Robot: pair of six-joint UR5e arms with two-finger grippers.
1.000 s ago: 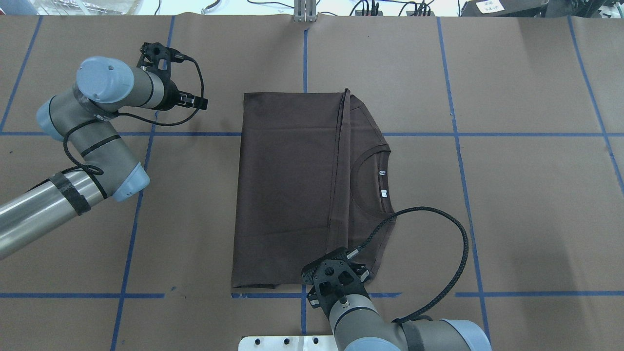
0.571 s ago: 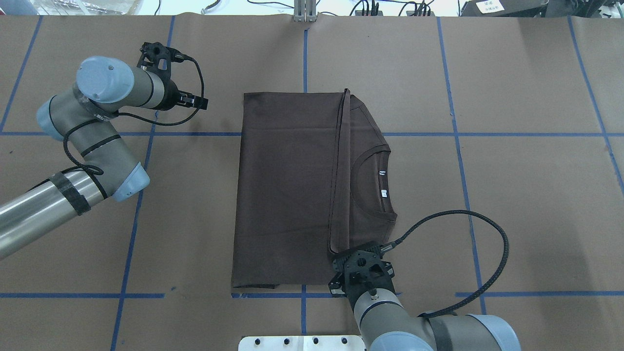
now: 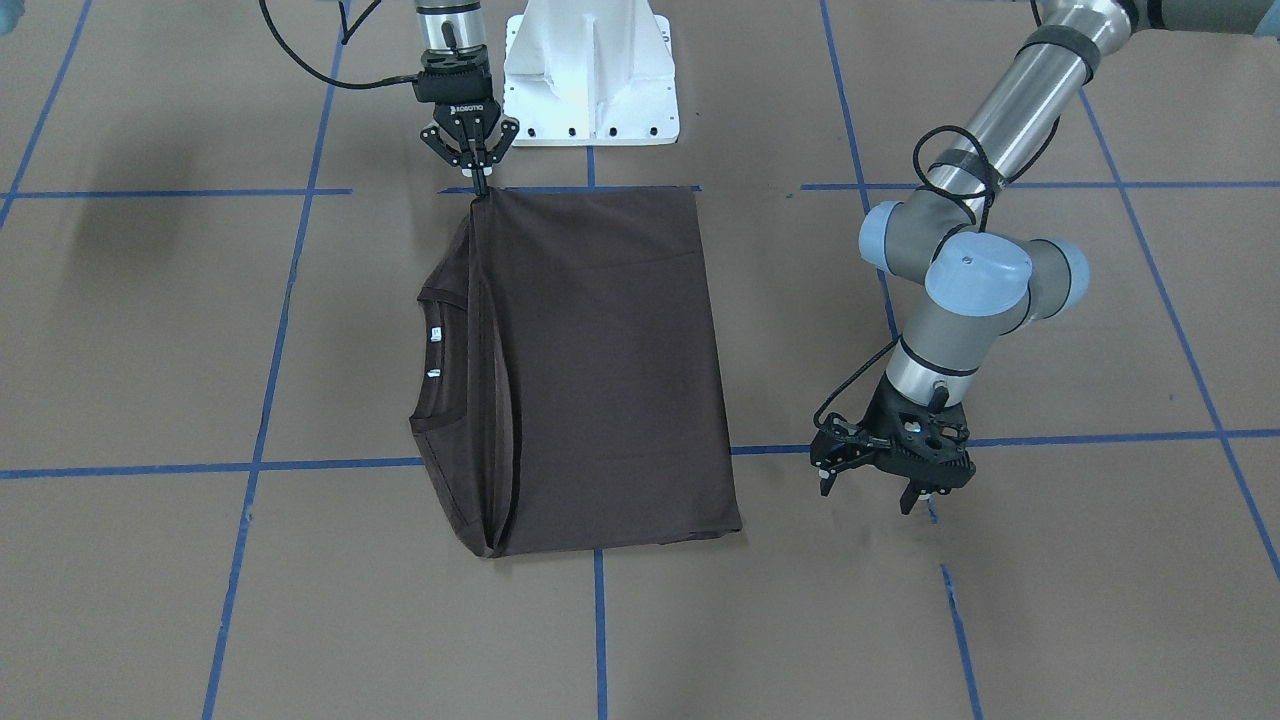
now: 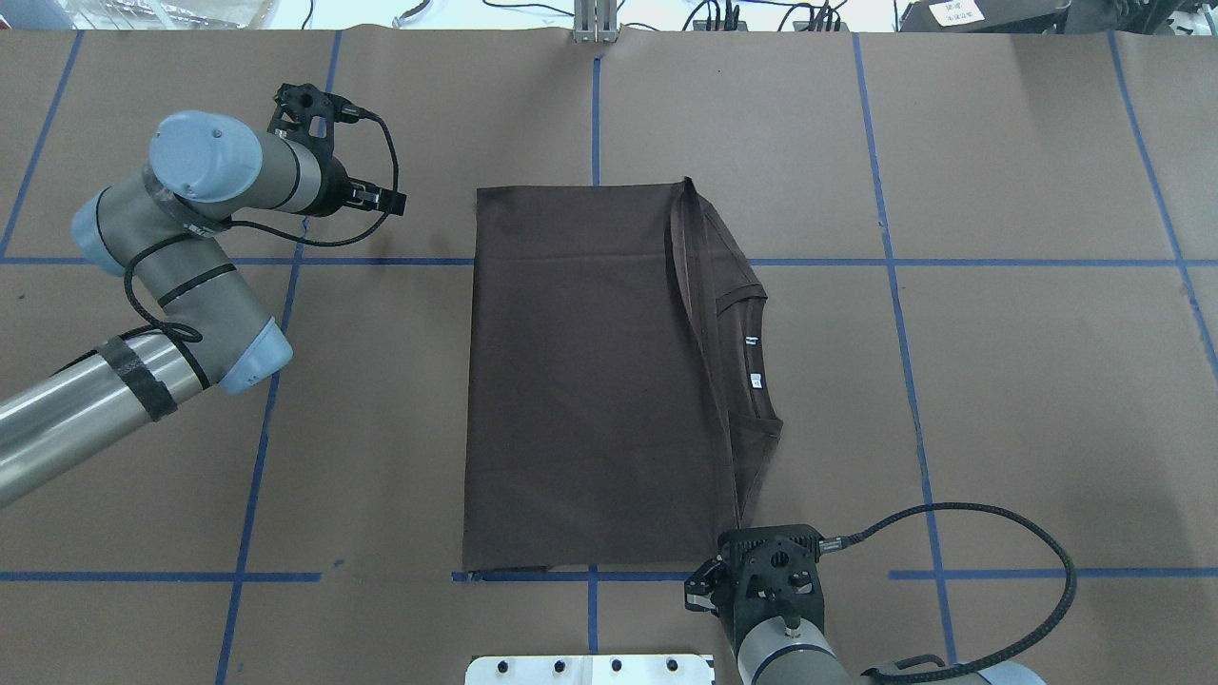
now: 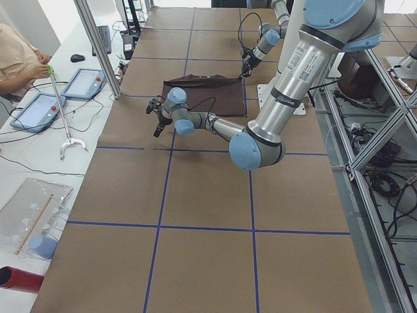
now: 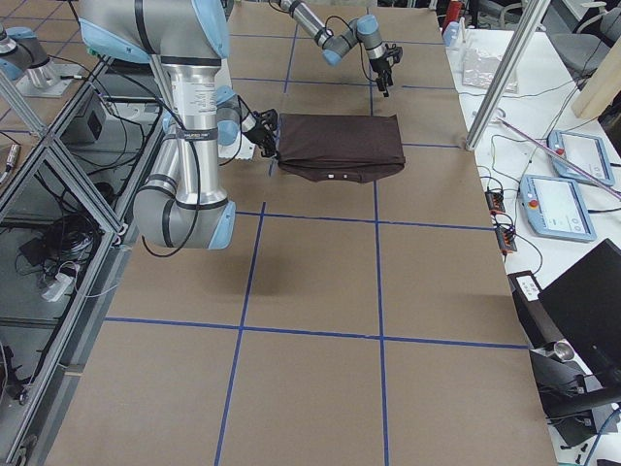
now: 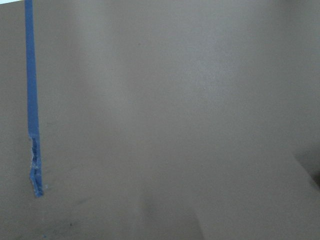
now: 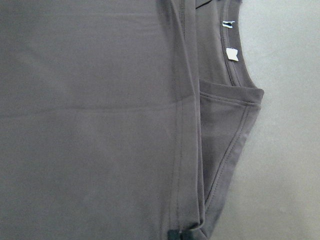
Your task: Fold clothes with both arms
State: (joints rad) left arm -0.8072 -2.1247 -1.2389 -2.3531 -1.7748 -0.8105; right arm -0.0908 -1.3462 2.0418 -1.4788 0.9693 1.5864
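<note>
The dark brown T-shirt (image 4: 580,381) lies folded in a tall rectangle at mid-table, also in the front view (image 3: 600,380). Its collar with white labels (image 4: 752,360) peeks out along its right side. My right gripper (image 3: 481,186) is shut on the shirt's near-right corner hem by the pedestal. In the overhead view (image 4: 761,561) its fingertips are hidden under its own body. The right wrist view shows the hem and collar (image 8: 231,80) close up. My left gripper (image 3: 868,492) is open and empty over bare paper, left of the shirt's far corner (image 4: 385,200).
The white pedestal base (image 3: 590,70) stands at the near table edge beside my right gripper. Blue tape lines (image 4: 885,262) cross the brown paper. A metal post (image 4: 595,24) stands at the far edge. An operator (image 5: 23,59) sits with tablets beyond it.
My right gripper has moved right and toward the pedestal, holding the hem. The top layer's edge slid right and now covers more of the collar. The left arm has not moved.
</note>
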